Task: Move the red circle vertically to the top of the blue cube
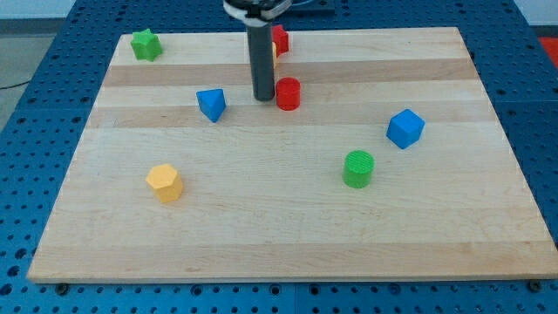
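Red circle (288, 93): upper middle of the worktop (288, 235), upright. My tip (263, 98): just beside it on the view's left, possibly touching; no claw on this rod. Blue cube (405, 128): well apart, toward the view's right and lower. Blue triangular block (211, 104): left of the tip. Second red block (279, 38): behind the rod, partly hidden, shape unclear. Green cylinder (358, 168); green star (146, 44); yellow hexagon (164, 183).

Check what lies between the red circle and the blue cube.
Camera view: only bare board lies between the red circle and the blue cube; my tip sits at the circle's left.
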